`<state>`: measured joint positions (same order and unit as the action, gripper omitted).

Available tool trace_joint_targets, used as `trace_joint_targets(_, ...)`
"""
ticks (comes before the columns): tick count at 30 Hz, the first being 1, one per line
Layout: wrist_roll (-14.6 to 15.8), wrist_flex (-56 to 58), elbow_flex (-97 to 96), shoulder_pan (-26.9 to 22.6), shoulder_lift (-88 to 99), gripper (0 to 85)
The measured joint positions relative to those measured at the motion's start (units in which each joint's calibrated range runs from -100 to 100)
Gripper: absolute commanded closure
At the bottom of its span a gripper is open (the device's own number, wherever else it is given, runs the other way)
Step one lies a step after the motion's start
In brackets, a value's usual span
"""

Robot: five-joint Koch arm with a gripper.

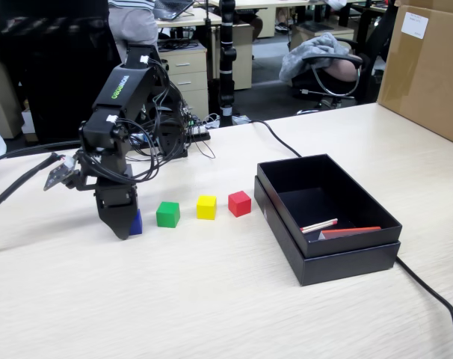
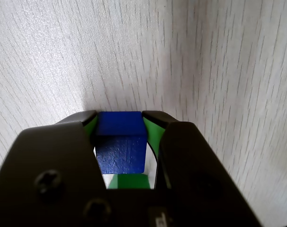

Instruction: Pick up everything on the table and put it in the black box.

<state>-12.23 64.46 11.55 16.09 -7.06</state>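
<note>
Both views are evenly and brightly lit by soft, diffuse light; no lamp is visible. In the fixed view the table (image 1: 211, 299) looks pale and slightly washed, with faint, short shadows close under the 3 free cubes and the black box (image 1: 327, 217). The background office is softer than the foreground. In the wrist view the gripper (image 2: 120, 124) bodies are dark, nearly featureless and blurred at the near edge, while the blue cube (image 2: 121, 149) between the fingers is fairly sharp. A bright patch of table lies just left of the fingertips; grain beyond them stays crisp.
</note>
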Motion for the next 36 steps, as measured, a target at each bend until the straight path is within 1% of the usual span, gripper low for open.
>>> trace_joint_targets(4, 0.0, 0.0, -0.3, -0.1, 1.6, 84.6)
trace_joint_targets(7, 0.0, 0.1, -1.4, -1.4, 7.4, 84.6)
trace_joint_targets(10, 0.5, 0.1, -1.4, -4.7, 19.8, 84.6)
trace_joint_targets(11, 0.5, 0.1, -1.4, -4.8, 20.2, 84.6)
trace_joint_targets(15, 2.0, 0.5, -1.3, -9.1, 29.4, 84.6)
trace_joint_targets(16, 3.6, 0.5, -1.3, -12.3, 32.4, 84.6)
trace_joint_targets(18, 4.2, 0.7, -0.6, -13.1, 32.8, 84.6)
trace_joint_targets(19, 7.1, 0.6, 1.9, -16.7, 33.3, 84.6)
trace_joint_targets(20, 8.5, 0.6, 3.9, -18.9, 33.5, 84.6)
trace_joint_targets(21, 8.6, 0.6, 4.1, -19.0, 33.5, 84.6)
trace_joint_targets(22, 9.4, 0.6, 5.0, -20.7, 33.5, 84.6)
trace_joint_targets(23, 11.7, 0.6, 5.8, -23.5, 33.1, 84.6)
trace_joint_targets(24, 12.7, 0.6, 7.3, -25.5, 32.4, 84.6)
trace_joint_targets(25, 13.9, 0.6, 12.7, -27.4, 28.7, 84.6)
trace_joint_targets(26, 14.0, 0.7, 12.8, -27.4, 28.7, 84.6)
trace_joint_targets(28, 15.1, 1.8, 18.6, -29.3, 21.2, 84.6)
trace_joint_targets(31, 17.0, 1.8, 20.1, -31.2, 12.7, 84.6)
trace_joint_targets(35, 17.9, 1.8, 23.7, -32.2, 5.4, 84.6)
trace_joint_targets(36, 19.4, 1.8, 24.6, -32.4, -2.6, 84.6)
